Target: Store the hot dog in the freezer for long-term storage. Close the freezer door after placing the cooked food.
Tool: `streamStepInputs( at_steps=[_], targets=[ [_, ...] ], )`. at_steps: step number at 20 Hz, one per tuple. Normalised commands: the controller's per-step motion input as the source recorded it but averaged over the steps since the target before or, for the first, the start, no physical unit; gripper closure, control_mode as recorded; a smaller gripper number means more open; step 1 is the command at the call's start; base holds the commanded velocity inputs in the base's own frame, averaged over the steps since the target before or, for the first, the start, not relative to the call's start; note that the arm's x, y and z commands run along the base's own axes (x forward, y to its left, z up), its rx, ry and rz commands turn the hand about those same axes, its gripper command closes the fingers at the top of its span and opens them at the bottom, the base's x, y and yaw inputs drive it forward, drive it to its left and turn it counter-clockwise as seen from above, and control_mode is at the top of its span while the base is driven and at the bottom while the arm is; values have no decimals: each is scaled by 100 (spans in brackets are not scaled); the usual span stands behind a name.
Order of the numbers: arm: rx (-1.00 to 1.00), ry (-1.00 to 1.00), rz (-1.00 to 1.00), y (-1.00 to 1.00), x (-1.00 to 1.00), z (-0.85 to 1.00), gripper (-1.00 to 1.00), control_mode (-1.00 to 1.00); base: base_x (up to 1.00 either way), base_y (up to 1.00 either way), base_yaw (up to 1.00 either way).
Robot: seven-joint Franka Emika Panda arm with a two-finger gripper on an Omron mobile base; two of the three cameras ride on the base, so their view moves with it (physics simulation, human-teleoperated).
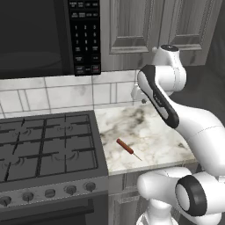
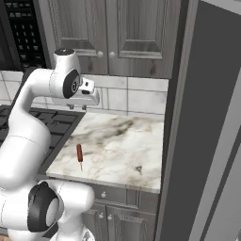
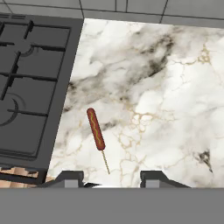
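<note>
1. The hot dog (image 3: 95, 128) lies flat on the marble counter (image 3: 166, 100), near its front edge and just beside the stove (image 3: 30, 83), apart from everything else. Its thin pale stick points toward the counter's front edge.

2. Handling, as a judgement: it looks light, slim and rounded, so it could roll or slip out of a loose pinch. The sausage body is probably a little soft, and the stick looks too thin to bear a grip. The middle of the reddish-brown body, taken across its width, seems the best place to hold it.

3. The gripper (image 3: 111, 178) hangs above the counter, well clear of the hot dog. Its two dark finger tips stand apart with nothing between them, so it is released and empty.

4. Farther back, the microwave (image 1: 26, 35) over the stove carries a keypad (image 1: 84, 35) with small pale markings; these are too small to read. No brand name or label is legible on anything in view.

5. Grey cabinet doors (image 2: 117, 33) hang above the counter.
</note>
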Motion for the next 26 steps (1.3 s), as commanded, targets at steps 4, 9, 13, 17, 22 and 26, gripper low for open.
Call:
streamStepInputs(
  at_steps=[4,9,13,17,22,26],
  targets=[
    [0,0,0,5,0,0,-100,-100,0,0,0],
    [0,0,0,22,0,-8,-100,-100,0,0,0],
    [0,1,0,21,0,-26,-100,-100,0,0,0],
    [-8,12,0,2,0,-45,-100,-100,0,0,0],
    [-12,12,0,13,0,-60,-100,-100,0,0,0],
    [-3,4,3,25,0,-48,-100,-100,0,0,0]
  ],
)
